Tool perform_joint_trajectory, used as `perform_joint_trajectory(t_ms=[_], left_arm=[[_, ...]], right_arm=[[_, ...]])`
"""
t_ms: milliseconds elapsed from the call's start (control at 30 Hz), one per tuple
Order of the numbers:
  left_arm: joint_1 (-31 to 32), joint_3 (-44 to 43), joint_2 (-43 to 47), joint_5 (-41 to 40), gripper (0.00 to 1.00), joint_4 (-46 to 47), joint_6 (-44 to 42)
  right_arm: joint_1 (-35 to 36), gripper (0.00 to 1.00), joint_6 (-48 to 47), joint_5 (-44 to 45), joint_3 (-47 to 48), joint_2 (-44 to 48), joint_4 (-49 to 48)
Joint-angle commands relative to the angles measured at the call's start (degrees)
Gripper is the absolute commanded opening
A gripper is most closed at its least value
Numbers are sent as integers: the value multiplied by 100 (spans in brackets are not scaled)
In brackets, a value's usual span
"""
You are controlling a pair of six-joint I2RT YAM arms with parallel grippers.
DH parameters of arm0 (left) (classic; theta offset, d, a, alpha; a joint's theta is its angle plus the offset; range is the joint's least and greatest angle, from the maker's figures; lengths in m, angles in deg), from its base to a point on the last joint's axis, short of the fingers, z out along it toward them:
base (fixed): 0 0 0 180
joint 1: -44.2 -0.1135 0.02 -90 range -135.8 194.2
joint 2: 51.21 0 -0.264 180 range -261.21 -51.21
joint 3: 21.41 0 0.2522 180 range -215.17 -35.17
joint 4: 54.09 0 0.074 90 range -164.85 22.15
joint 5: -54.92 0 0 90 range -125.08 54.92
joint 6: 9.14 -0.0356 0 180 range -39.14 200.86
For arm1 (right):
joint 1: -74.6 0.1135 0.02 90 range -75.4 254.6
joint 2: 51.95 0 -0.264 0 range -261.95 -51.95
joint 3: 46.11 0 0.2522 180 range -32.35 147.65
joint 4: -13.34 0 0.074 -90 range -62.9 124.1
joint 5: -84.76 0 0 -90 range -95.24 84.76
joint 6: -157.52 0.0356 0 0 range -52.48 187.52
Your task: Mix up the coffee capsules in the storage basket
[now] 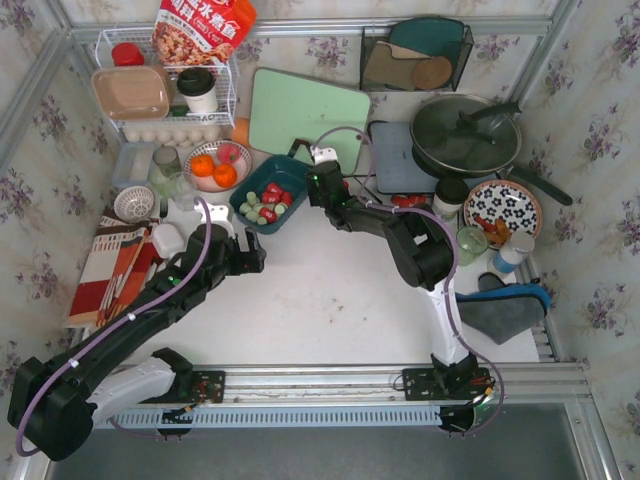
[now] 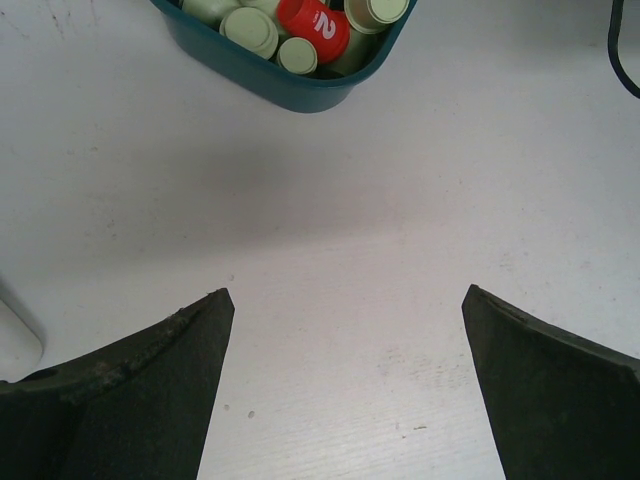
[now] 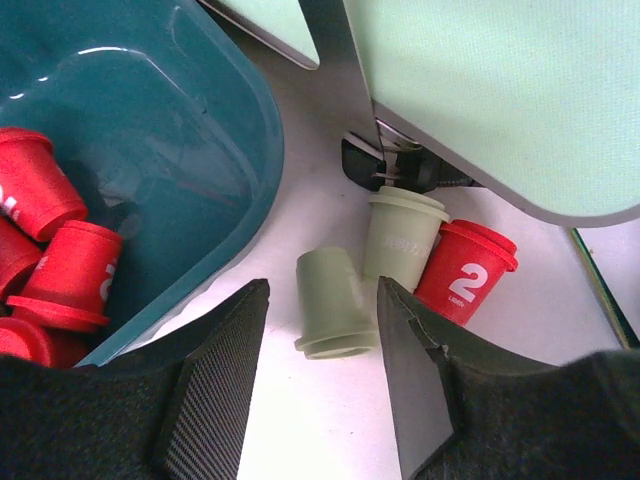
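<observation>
The teal basket (image 3: 200, 130) stands on the white worktop (image 1: 330, 290), just beside a green board (image 3: 500, 90). In it lie capsules (image 2: 320, 25), small tapered cups, some red and some pale green, a few with a white "2". Three more lie outside, just beside the basket: two pale green, one red. The right fingers (image 3: 220, 380) stand half-wide on both sides of one lying green capsule (image 3: 335, 305); I cannot tell if they press it. The left fingers (image 2: 150, 380) are wide, over bare worktop near the basket.

Bright, even light, soft shadows, faint glare inside the storage basket (image 3: 200, 150).
</observation>
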Motion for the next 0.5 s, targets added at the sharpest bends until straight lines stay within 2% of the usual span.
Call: perform_joint_trajectory(t_ms=[0,200,467], left_arm=[[-1,9,8,-45,99,72,34],[-1,1,11,-24,99,67,34],[-1,-8,-7,-11,99,62,42]], right_arm=[[-74,55,-10,-195,268,-181,293],[-138,50,74,-399,556,-366,619],[-144,50,126,-422,824,-503,1011]])
